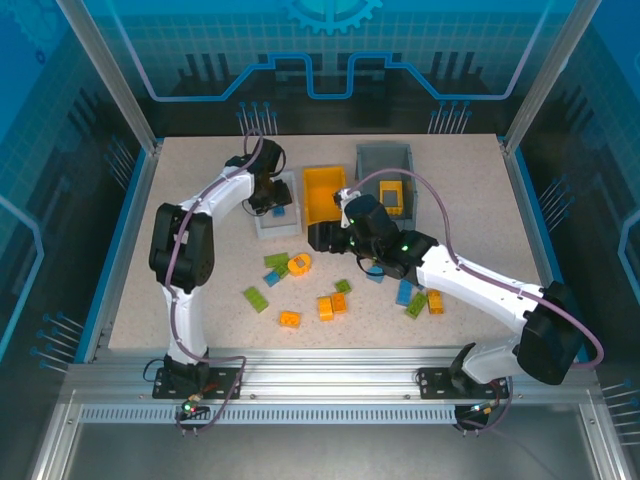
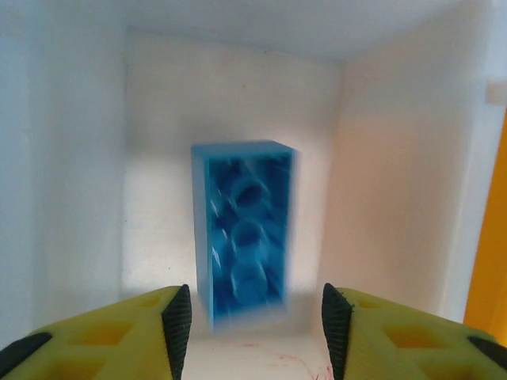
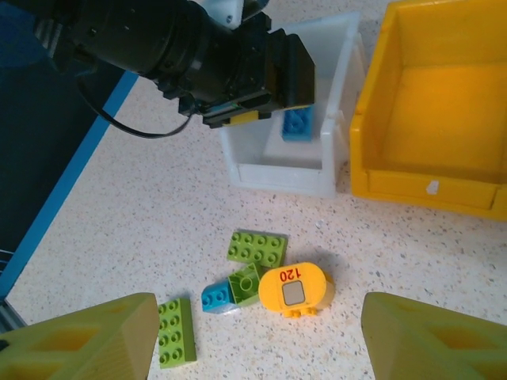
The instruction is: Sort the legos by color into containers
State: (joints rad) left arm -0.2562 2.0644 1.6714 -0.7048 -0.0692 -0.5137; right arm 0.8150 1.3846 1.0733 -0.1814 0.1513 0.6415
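My left gripper (image 1: 272, 200) (image 2: 253, 317) hangs open inside the white bin (image 1: 262, 224) (image 2: 79, 158) (image 3: 277, 170). A blue brick (image 2: 244, 229) (image 3: 298, 124) sits blurred just beyond the fingertips, free of both pads. My right gripper (image 1: 318, 238) (image 3: 259, 326) is partly open above a cluster: a green flat brick (image 3: 257, 247), an orange rounded piece marked 120 (image 3: 293, 289) (image 1: 299, 265), a small green brick (image 3: 244, 283) and a blue piece (image 3: 215, 297). Another green brick (image 3: 176, 331) lies near its left finger. A yellow brick (image 1: 391, 197) lies in the grey bin (image 1: 385, 158).
The orange-yellow bin (image 1: 322, 190) (image 3: 428, 184) stands between the white and grey ones. Several green, orange and blue bricks lie scattered across the front of the table, such as (image 1: 255, 299), (image 1: 289, 319), (image 1: 404, 292). The left arm's wrist (image 3: 206, 55) overhangs the white bin.
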